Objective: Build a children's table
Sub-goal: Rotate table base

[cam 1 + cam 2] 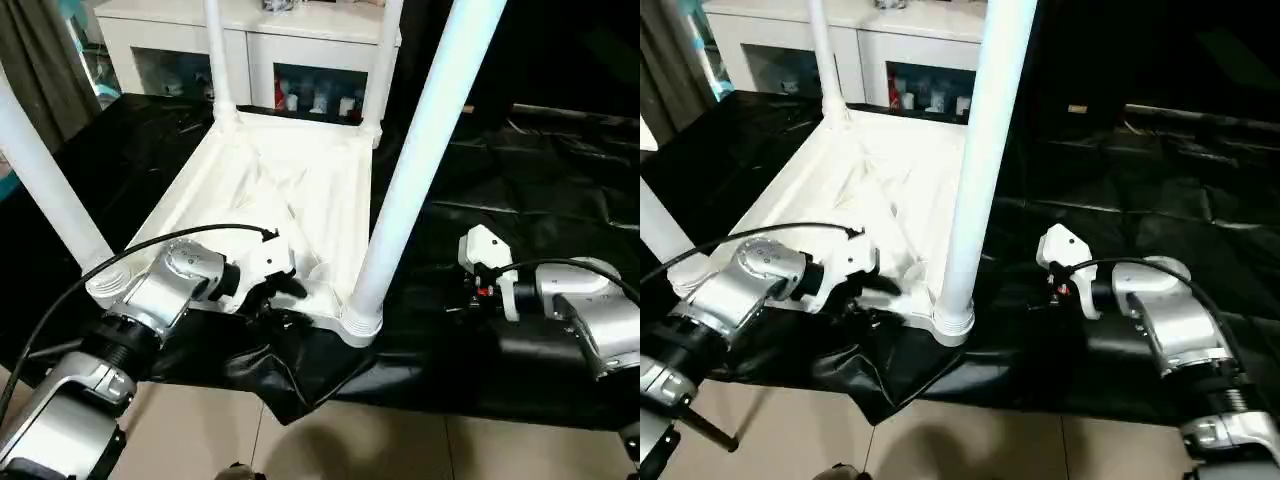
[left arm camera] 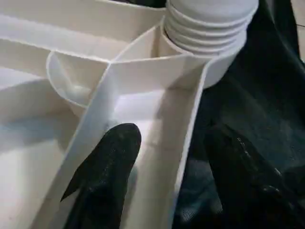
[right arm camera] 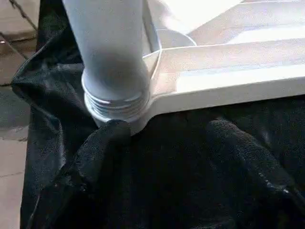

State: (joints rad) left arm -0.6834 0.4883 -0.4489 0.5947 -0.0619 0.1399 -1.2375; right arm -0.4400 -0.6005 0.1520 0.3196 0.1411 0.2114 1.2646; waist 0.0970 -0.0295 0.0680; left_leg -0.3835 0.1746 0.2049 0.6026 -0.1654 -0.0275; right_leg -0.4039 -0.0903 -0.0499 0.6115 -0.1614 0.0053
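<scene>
Table: upside down on black sheet, legs up. Left tool: part-open, astride near rim, 6 o'clock. Right tool: open, empty, beside near-right leg, 3 o'clock

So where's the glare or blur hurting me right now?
Left eye view: the near leg is bright and washed out near the top, and the table's ribbed underside is glary, with little rib detail. Left wrist view: the black fingers are soft, close to the lens. Right wrist view: the leg's upper part is blurred.
</scene>
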